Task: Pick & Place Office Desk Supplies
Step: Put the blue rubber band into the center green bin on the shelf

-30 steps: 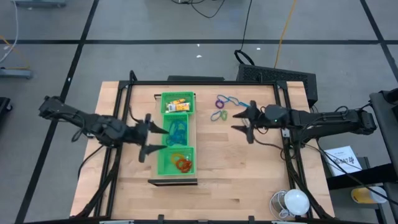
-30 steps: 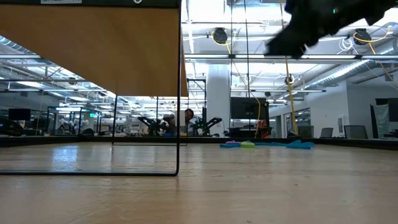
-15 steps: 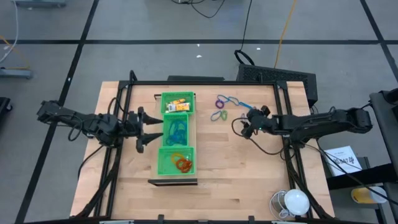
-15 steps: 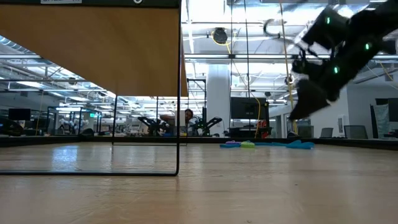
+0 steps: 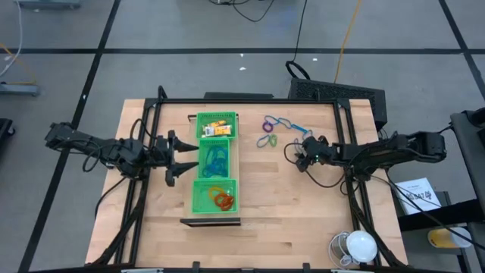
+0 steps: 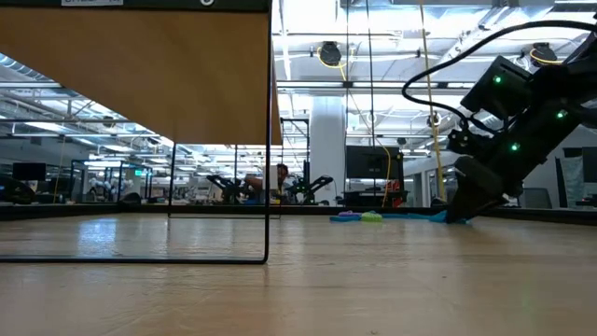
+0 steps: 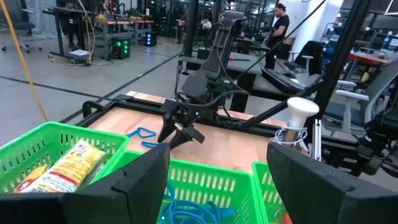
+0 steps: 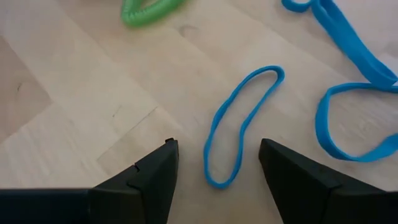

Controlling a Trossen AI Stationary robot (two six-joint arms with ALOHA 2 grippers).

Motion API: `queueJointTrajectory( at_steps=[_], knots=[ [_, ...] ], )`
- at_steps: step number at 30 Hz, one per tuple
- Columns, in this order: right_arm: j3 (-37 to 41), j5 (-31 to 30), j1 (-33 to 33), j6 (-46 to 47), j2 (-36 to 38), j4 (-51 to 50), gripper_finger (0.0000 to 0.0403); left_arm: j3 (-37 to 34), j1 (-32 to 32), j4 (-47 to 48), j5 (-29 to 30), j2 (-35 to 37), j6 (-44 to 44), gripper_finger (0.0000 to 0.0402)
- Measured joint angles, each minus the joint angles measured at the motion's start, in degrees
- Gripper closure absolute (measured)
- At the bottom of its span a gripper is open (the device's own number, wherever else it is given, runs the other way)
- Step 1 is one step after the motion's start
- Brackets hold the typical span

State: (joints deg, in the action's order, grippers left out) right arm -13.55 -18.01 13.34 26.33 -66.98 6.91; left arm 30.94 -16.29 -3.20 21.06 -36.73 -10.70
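Bare wood around the loose loops (image 5: pixel 270 130) near the table's (image 5: pixel 303 220) far edge. Right gripper (image 8: pixel 214 165) lowered to the wood, fingers spread astride a blue loop (image 8: pixel 239 127). Left gripper (image 5: pixel 176 157) spread wide beside the green tray (image 5: pixel 195 206), holding nothing. Yellow packets (image 5: pixel 217 127), blue loops (image 5: pixel 214 159), orange loops (image 5: pixel 220 199) in separate compartments.

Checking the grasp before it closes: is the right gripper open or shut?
Open. In the right wrist view the right gripper has its two fingers apart, low over the table, with a blue loop lying flat between them, not pinched.
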Motion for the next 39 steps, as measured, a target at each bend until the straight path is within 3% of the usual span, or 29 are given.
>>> queueJointTrajectory(
  at_steps=[5,19,24,29,35,39],
  knots=[
    [0.91,-0.49,0.92,1.29,-0.48,-0.01,0.0217,0.00,0.00,-0.03,0.02,0.00,0.00,0.0121],
    [1.13,-0.15,1.01,-0.72,-0.59,-0.85,0.0394,0.00,0.00,-0.02,0.02,0.00,-0.02,0.0121],
    [1.31,0.38,0.96,-3.40,-0.25,4.06,0.0399,0.00,0.00,-0.96,0.04,-0.02,-0.20,0.0121],
    [1.36,2.21,0.88,-8.55,1.91,15.96,0.0401,0.02,0.00,-4.51,0.04,-0.02,-0.28,0.0121],
    [1.35,10.90,0.04,-15.61,3.96,32.31,0.0402,0.02,0.06,-9.05,0.51,-1.20,0.17,0.0121],
    [1.29,9.24,-0.85,-18.41,4.64,35.18,0.0402,0.02,0.42,-11.13,1.75,-3.57,0.22,0.0121]
  ],
)
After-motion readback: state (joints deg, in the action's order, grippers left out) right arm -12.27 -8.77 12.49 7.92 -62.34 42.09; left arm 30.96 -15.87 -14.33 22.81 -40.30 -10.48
